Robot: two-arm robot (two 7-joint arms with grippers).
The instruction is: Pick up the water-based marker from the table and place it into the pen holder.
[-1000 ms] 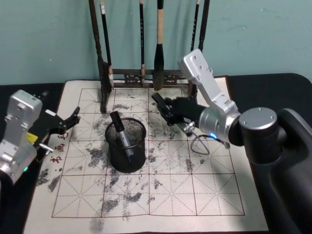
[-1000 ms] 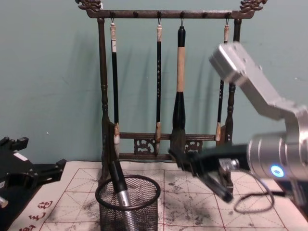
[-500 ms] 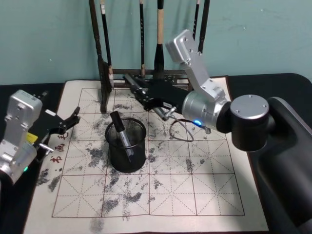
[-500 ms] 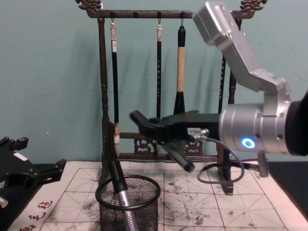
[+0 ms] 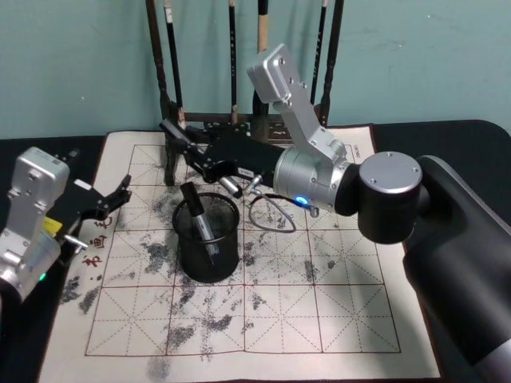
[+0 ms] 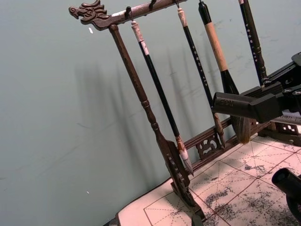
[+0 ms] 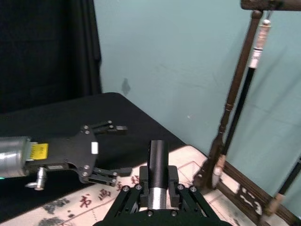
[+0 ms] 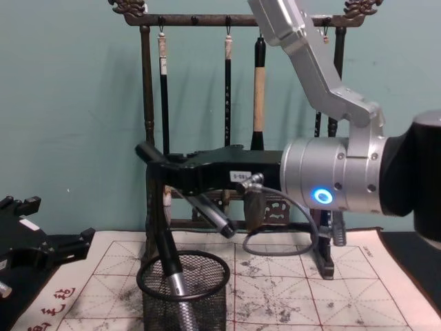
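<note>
My right gripper (image 5: 194, 153) is shut on a black and silver water-based marker (image 5: 229, 186) and holds it tilted in the air above the back of the pen holder (image 5: 209, 257). From the chest the marker (image 8: 215, 217) slants down toward the black mesh pen holder (image 8: 210, 314), its lower end just above the rim. In the right wrist view the marker (image 7: 158, 181) sits clamped between the fingers. Another marker (image 5: 195, 211) leans inside the holder. My left gripper (image 5: 112, 199) rests open at the left edge of the mat, away from the holder.
A tall dark wooden brush rack (image 5: 171, 120) with hanging brushes stands right behind the holder, close to the right gripper. An ink-stained gridded calligraphy mat (image 5: 319, 303) covers the table. A loop of cable (image 5: 267, 214) hangs under the right wrist.
The right arm has swung left with the marker, from behind and right of the holder to above it. The left arm has not moved.
</note>
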